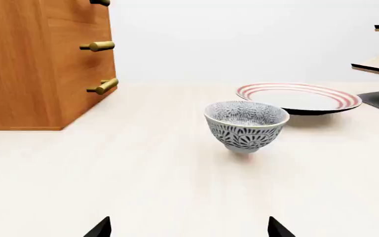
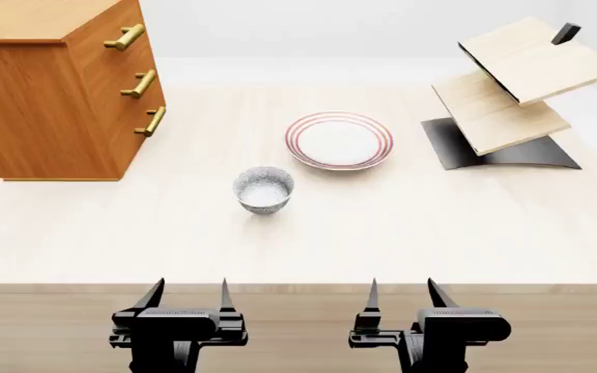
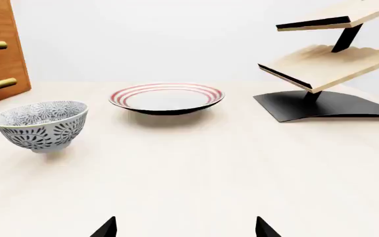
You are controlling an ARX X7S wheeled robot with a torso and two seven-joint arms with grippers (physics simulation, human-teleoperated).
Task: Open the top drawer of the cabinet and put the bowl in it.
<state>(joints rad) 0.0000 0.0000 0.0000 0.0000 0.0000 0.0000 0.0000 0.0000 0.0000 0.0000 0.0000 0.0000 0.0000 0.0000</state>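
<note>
Where the pale worktop reaches its far left corner, the cabinet stands with its three drawer fronts turned toward the right, each carrying a brass bar handle. The top drawer sits flush with the two below it, fully closed, its handle free of any contact. Near the front edge, low in the head view, the left end effector hangs just off the worktop with its two dark fingers spread apart and nothing between them. Farther in and slightly right of that, the bowl stands upright on the worktop, white inside and patterned grey-blue outside, well apart from the cabinet and from both end effectors. Just beyond it, to the right and farther back, a flat plate with red rings lies on the worktop, close to the bowl but not touching it. The right end effector sits at the near edge, level with the left one, its fingers likewise parted and empty. At the far right a two-tier wooden rack rises on a black base, its pale shelves tilted, well clear of the plate.
</note>
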